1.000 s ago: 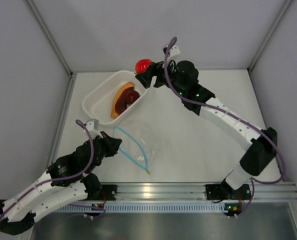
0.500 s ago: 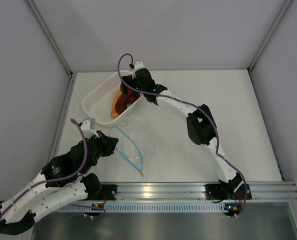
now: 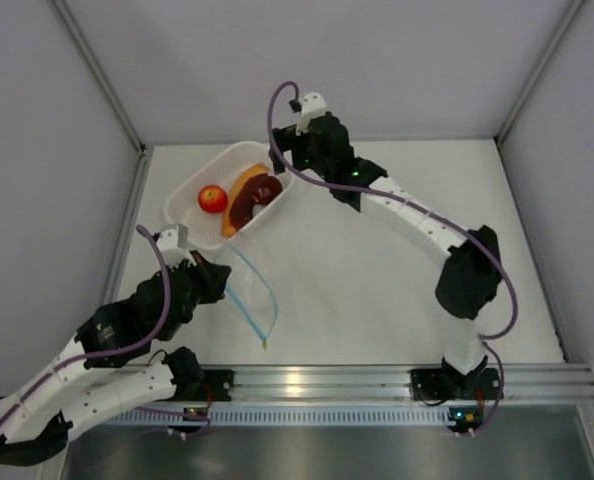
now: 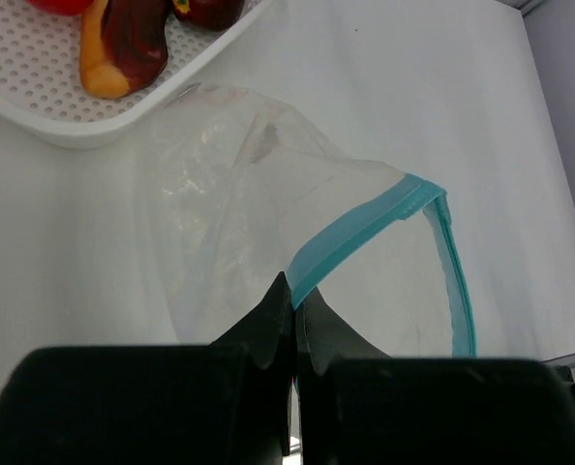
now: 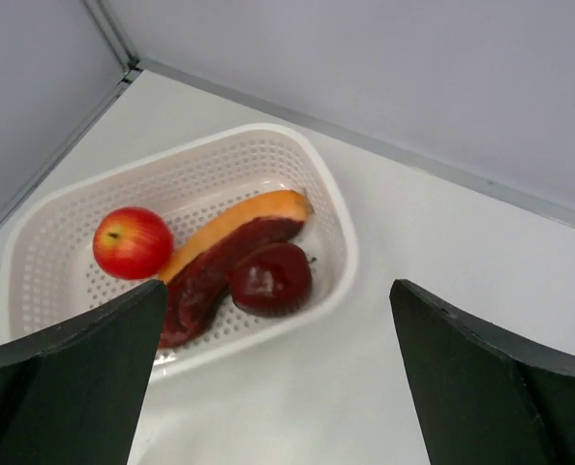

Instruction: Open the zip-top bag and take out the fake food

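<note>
The zip-top bag [image 3: 255,300] [image 4: 258,194] is clear, gapes open and has nothing in it. My left gripper [image 3: 213,276] [image 4: 295,298] is shut on its light blue zip strip [image 4: 360,237] and holds that edge up off the table. The fake food lies in the white basket [image 3: 189,218] [image 5: 338,218]: a red ball [image 3: 212,198] [image 5: 132,242], an orange crescent slice [image 3: 245,183] [image 5: 244,221] and a dark brown piece [image 3: 268,189] [image 5: 271,279]. My right gripper [image 3: 283,160] [image 5: 278,291] hangs open and holds nothing, above the basket's right end.
Grey walls close in the table at the back and on both sides. An aluminium rail [image 3: 317,380] runs along the near edge, between the arm bases. The basket stands at the back left, just beyond the bag.
The red ball, held by my right gripper a second ago, now lies in the basket. That gripper has opened and drawn back. My left gripper has pulled the bag's edge left and up.
</note>
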Available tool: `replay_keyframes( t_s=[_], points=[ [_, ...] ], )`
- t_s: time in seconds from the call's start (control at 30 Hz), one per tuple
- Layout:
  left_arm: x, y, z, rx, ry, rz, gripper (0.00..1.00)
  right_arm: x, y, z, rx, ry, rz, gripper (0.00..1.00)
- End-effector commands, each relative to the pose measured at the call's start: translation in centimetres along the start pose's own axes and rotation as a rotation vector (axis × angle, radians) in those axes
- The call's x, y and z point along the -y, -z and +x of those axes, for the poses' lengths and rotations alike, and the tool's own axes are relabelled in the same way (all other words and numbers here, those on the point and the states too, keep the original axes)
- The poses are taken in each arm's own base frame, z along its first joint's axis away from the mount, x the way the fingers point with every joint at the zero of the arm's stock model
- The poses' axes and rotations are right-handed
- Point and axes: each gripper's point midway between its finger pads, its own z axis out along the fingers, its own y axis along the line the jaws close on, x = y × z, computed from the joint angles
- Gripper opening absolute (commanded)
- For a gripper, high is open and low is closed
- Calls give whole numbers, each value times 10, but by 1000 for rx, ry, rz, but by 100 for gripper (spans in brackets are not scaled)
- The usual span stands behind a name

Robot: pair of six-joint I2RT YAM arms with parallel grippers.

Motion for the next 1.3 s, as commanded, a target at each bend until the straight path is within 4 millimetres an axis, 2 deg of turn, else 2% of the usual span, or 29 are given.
replay_keyframes(
  t_s=[0.0, 0.03, 0.07, 0.13, 0.17, 0.2, 0.3, 0.33, 0.37, 0.43, 0.47, 0.5, 0.53, 0.57, 0.6, 0.67, 0.7, 0.77, 0.8, 0.83, 0.87, 0.9, 0.93, 0.97, 1.03, 1.13, 1.17, 1.23, 1.27],
  points=[
    [13, 1, -26, 46, -41, -7, 0, 34, 76, -57, 124, 9, 87, 99],
    [19, 0, -34, 54, -44, -10, 0, 49, 89, -54, 112, 10, 136, 99],
    [23, -2, -38, 56, -53, -14, 0, 60, 115, -51, 103, 9, 165, 99],
    [31, -11, -41, 45, -100, -40, 0, 86, 146, -29, 17, 21, 251, 99],
    [40, -11, -51, 54, -112, -33, 0, 96, 175, -29, 11, 17, 284, 99],
    [44, -16, -54, 56, -122, -48, 0, 114, 197, -12, -58, 30, 365, 99],
    [64, -48, -47, 9, -174, -117, 0, 143, 268, 5, -91, 15, 495, 99],
    [67, -57, -46, 6, -180, -141, 0, 147, 300, 6, -56, -16, 508, 99],
    [77, -62, -53, 14, -158, -143, 0, 151, 316, 10, -48, -27, 523, 99],
    [89, -90, -35, -39, -191, -183, 0, 164, 352, 27, -56, -40, 587, 99],
    [101, -96, -40, -36, -183, -176, 0, 167, 380, 20, 13, -89, 601, 99],
    [106, -119, -23, -79, -225, -209, 0, 172, 395, 22, 29, -99, 624, 99],
    [121, -127, -28, -77, -218, -192, 0, 174, 419, 24, 62, -122, 619, 99],
    [128, -136, -23, -92, -230, -193, 0, 175, 429, 26, 72, -126, 618, 99],
    [132, -159, -4, -136, -271, -218, 0, 176, 439, 26, 85, -132, 621, 99],
    [157, -174, -4, -153, -268, -177, 0, 179, 463, 25, 115, -145, 621, 99],
    [160, -193, 14, -189, -293, -192, 0, 180, 471, 24, 126, -148, 626, 99],
    [182, -206, 11, -186, -276, -156, 0, 182, 485, 22, 147, -147, 623, 99],
    [186, -223, 29, -220, -299, -161, 0, 183, 489, 23, 146, -142, 630, 99],
    [193, -229, 31, -229, -301, -144, 1, 185, 492, 24, 145, -133, 636, 99],
    [211, -232, 21, -213, -293, -99, 5, 186, 495, 25, 145, -130, 642, 99],
    [218, -244, 36, -248, -307, -81, 10, 189, 498, 29, 126, -119, 663, 99],
    [225, -247, 34, -247, -308, -63, 25, 191, 499, 31, 120, -114, 672, 100],
    [238, -247, 22, -223, -297, -30, 32, 192, 498, 33, 109, -110, 681, 99],
    [245, -251, 18, -208, -299, -15, 50, 193, 495, 37, 90, -101, 693, 99],
    [252, -244, -11, -152, -288, 2, 66, 192, 485, 44, 67, -102, 691, 99],
    [246, -243, -17, -144, -290, -12, 74, 191, 481, 46, 58, -101, 691, 100],
    [236, -225, -45, -85, -276, -37, 79, 189, 472, 50, 42, -104, 675, 100],
    [221, -224, -43, -89, -288, -74, 81, 188, 468, 51, 33, -102, 674, 99]
  ],
)
